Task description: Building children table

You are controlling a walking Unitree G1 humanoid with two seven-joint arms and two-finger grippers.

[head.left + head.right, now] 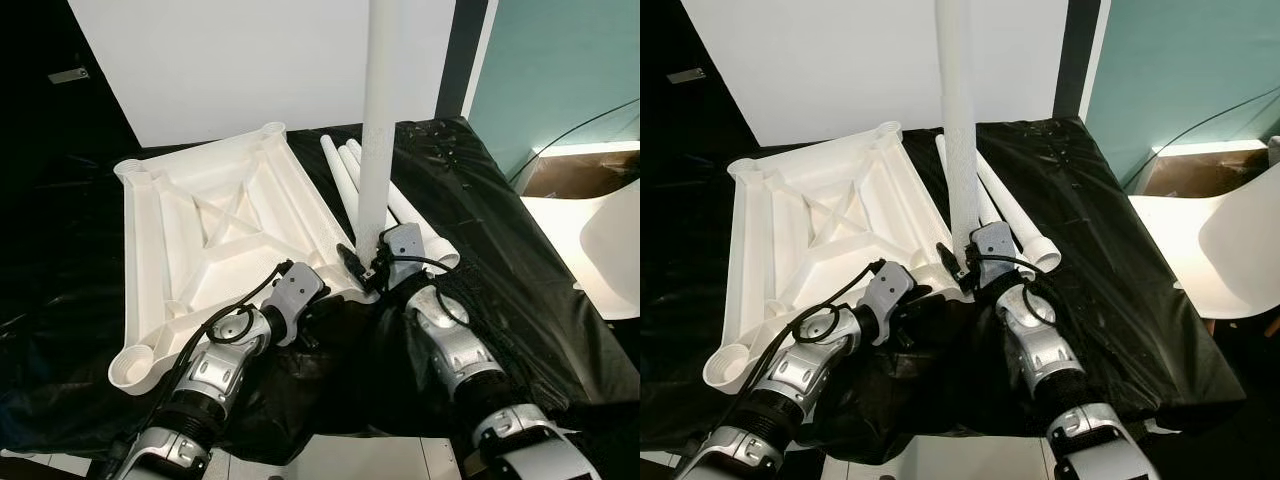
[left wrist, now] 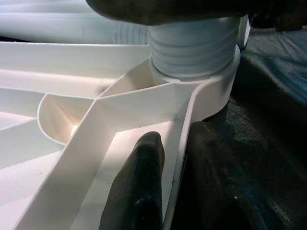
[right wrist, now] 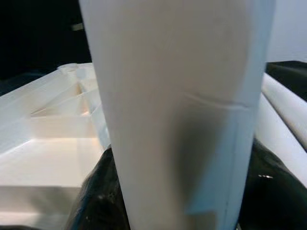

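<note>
The white table top (image 1: 210,230) lies upside down on a black sheet, its ribs and corner sockets facing up. A white leg (image 1: 378,120) stands upright in the near right corner socket (image 2: 216,91), its threaded end (image 2: 194,45) seated in it. My right gripper (image 1: 375,262) is shut on the leg just above the socket, black fingers (image 3: 96,191) on both sides of the tube (image 3: 177,110). My left gripper (image 1: 318,290) is shut on the table top's rim beside that corner, one finger (image 2: 139,187) inside the wall and one outside.
Spare white legs (image 1: 410,215) lie side by side on the sheet behind and right of the upright leg. A white chair (image 1: 610,240) and a brown box (image 1: 575,170) stand to the right. A white panel (image 1: 250,60) leans at the back.
</note>
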